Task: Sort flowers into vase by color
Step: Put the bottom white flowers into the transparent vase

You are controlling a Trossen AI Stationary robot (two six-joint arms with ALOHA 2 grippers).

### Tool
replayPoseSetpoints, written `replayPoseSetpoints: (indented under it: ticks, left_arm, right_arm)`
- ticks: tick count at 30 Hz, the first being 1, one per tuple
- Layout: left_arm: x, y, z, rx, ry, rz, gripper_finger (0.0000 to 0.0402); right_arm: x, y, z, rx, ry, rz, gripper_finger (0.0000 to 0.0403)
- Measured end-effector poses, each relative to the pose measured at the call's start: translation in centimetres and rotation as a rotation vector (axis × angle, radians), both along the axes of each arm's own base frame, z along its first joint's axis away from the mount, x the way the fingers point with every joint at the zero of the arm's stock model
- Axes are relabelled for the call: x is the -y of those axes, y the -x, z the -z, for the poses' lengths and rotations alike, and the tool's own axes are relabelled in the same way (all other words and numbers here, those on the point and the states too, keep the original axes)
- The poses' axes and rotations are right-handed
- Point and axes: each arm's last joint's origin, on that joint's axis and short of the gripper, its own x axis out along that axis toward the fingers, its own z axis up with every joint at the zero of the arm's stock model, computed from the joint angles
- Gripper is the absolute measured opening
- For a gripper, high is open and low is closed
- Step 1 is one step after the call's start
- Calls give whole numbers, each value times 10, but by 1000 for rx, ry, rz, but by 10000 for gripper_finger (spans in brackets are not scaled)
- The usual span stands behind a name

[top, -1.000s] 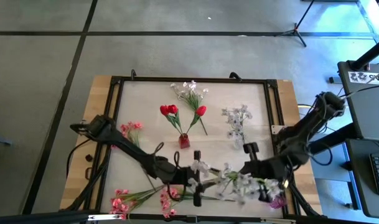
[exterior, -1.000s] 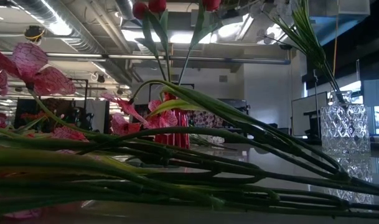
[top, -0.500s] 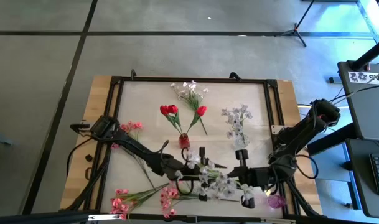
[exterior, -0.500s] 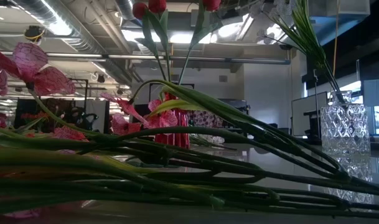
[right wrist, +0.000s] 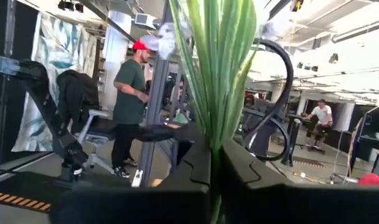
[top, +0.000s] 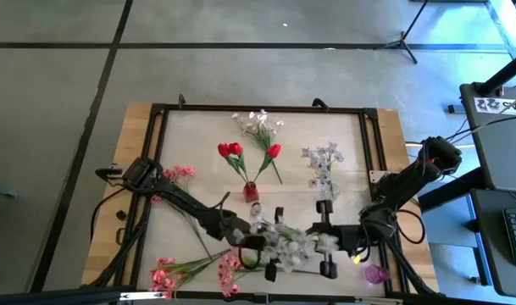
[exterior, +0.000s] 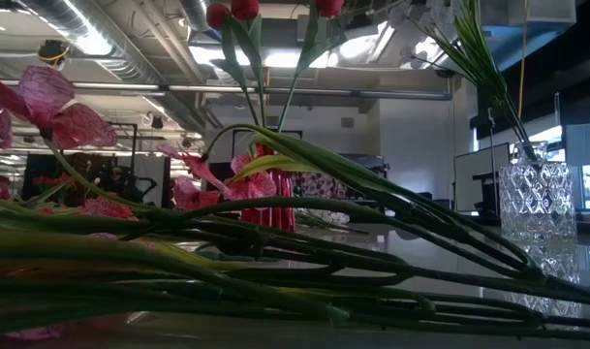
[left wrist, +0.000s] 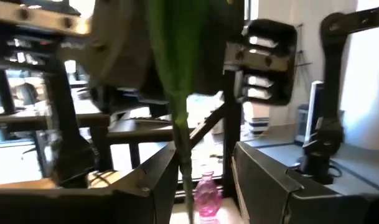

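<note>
Wood table (top: 393, 144), black frame; right claw (right wrist: 215, 163) pinches white sprig (top: 283, 246); left claw (left wrist: 205, 171) spread.

We see tulips (top: 237, 153) standing in the middle vase (top: 251, 192), sprigs (top: 323, 161) to its right, sprays (top: 194, 271) lying front-left.

Even, shadowless light fills the high view. The low view is dim and backlit by ceiling lights (exterior: 91, 44), stems (exterior: 275, 252) perhaps slightly soft. Left wrist view blurs partly.
</note>
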Motion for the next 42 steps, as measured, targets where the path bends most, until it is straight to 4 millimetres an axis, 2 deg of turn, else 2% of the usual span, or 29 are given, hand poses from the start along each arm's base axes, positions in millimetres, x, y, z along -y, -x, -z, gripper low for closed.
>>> replayPoseSetpoints:
  ticks: [7, 18, 21, 26, 28, 32, 36, 39, 42]
  left_arm:
    - [5, 4, 0, -6, 7, -107, 151]
    - [-25, -10, -3, 14, 166, -63, 148]
    - [-29, -12, -3, 16, 191, -69, 123]
    - [-29, -12, -3, 25, 203, -59, 26]
    - [-28, -11, -3, 24, 204, -58, 14]
    - [-22, -9, 1, -16, 192, -78, 12]
    - [-9, -3, 8, -83, 172, -137, 11]
    - [0, 2, 15, -148, 168, -150, 10]
    - [4, 4, 23, -220, 175, -150, 10]
  right_arm:
    - [-1, 5, -4, 13, -7, -25, 7]
    - [0, 3, -3, 14, 7, -18, 7]
    - [0, 3, -3, 10, 7, -7, 7]
    - [1, 3, -3, 1, 2, 21, 9]
    - [2, 2, -3, -5, -4, 40, 14]
    - [1, 3, 2, -72, -37, 122, 44]
    - [-8, 9, 7, -186, -32, 178, 96]
    - [-20, 13, 5, -286, -30, 182, 137]
    - [-23, 11, 0, -409, -112, 148, 165]
